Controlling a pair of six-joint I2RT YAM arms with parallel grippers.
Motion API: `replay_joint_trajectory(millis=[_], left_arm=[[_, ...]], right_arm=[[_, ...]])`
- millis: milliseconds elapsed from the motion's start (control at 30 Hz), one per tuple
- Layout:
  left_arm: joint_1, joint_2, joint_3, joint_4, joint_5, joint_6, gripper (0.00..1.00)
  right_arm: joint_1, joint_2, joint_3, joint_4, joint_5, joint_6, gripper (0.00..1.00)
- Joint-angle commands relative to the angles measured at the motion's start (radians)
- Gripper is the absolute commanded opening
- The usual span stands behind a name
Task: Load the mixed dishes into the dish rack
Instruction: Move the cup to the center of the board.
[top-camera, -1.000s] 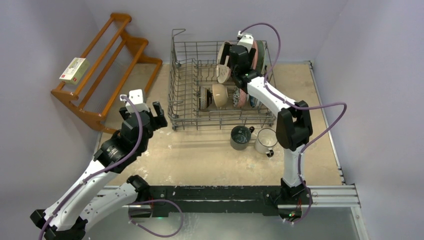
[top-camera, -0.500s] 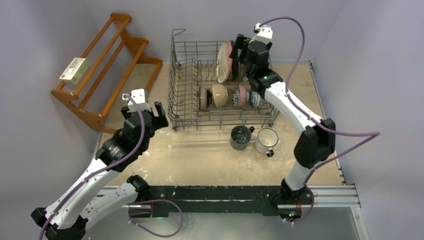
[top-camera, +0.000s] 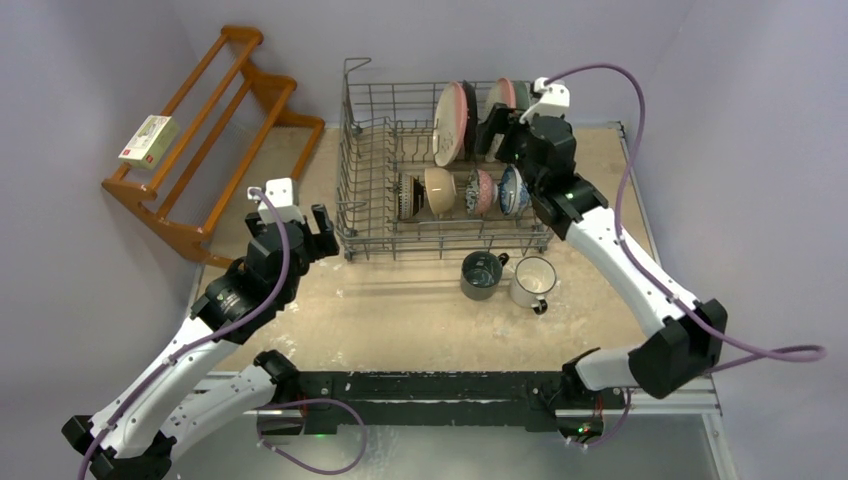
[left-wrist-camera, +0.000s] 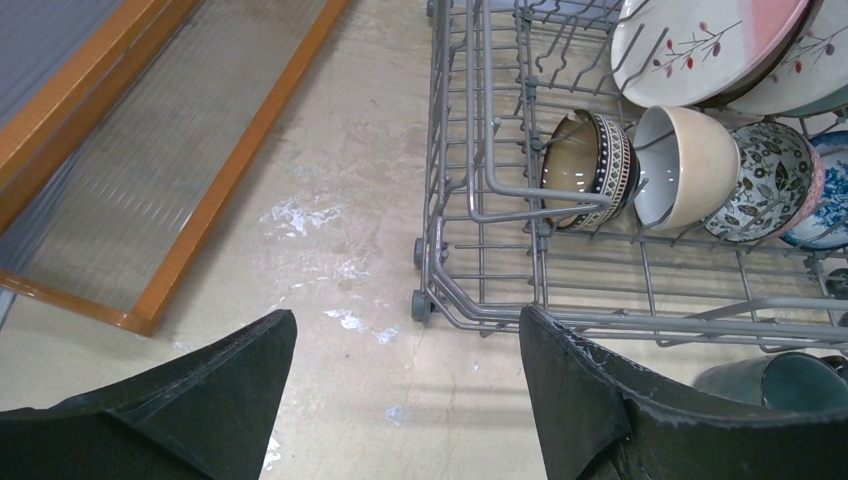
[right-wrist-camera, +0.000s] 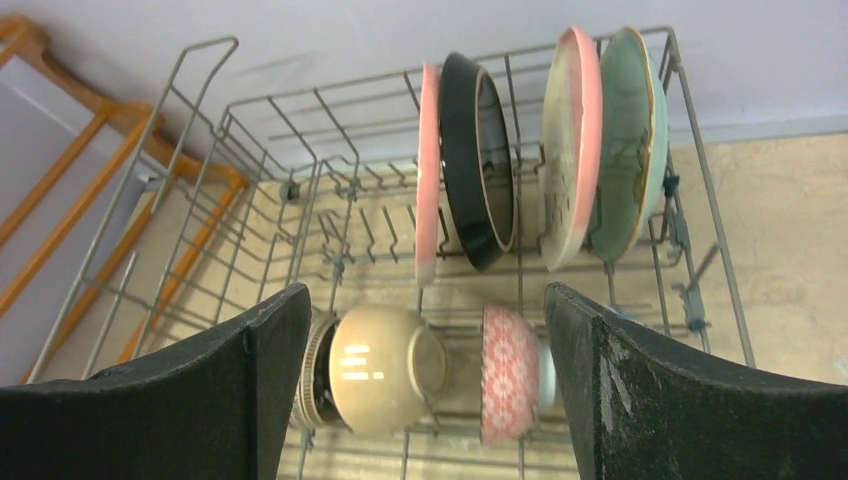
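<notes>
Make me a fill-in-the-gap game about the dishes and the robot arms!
1. The dish rack holds ___ plates standing on edge.
2. The white mug and the dark mug sit on the ___, not in the rack.
3. The small box lies on the wooden ___.
4. The left pincer and the right pincer are open and hold ___.

Missing words: four; table; shelf; nothing.
</notes>
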Motion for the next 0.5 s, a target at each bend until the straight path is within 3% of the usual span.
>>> replay_joint_trajectory(millis=[0,467], left_arm=[[0.007,-0.004,-0.009,0.029,0.019,0.015,0.80],[0.007,0.005,-0.011,0.041,0.052,0.023,0.80]], right_arm=[[-0.002,-0.115,-0.066,-0.088,-0.045,0.003,0.87],[-0.001,-0.353,-0.253,-0.514,-0.093,0.063,0.78]])
